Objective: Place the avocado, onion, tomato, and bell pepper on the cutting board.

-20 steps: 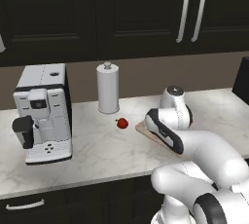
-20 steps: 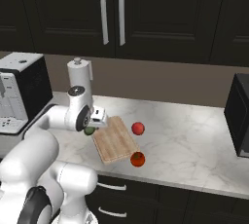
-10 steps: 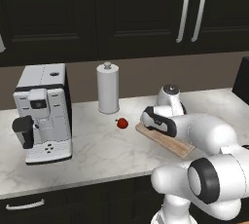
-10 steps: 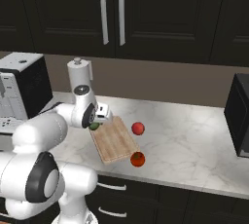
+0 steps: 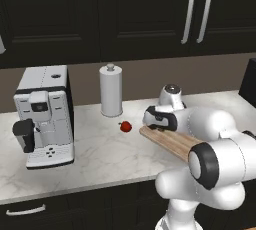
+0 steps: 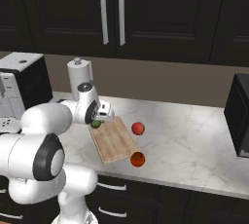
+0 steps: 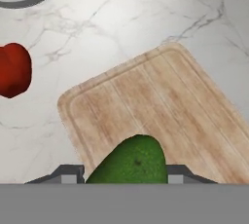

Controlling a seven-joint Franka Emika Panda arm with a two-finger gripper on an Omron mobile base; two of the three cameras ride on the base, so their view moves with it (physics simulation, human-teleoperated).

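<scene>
Pincer [image 7: 126, 175]: clamped on avocado [image 7: 129, 162], one finger either side. Position: directly above cutting board [image 7: 160, 106], at its far left end. Board's long axis runs away from pincer along bench [image 7: 146, 18]. Release likely straight down.

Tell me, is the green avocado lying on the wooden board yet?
Not yet. The avocado is pinched between the gripper fingers, held above the cutting board. Whether it touches the wood, I cannot tell.
</scene>
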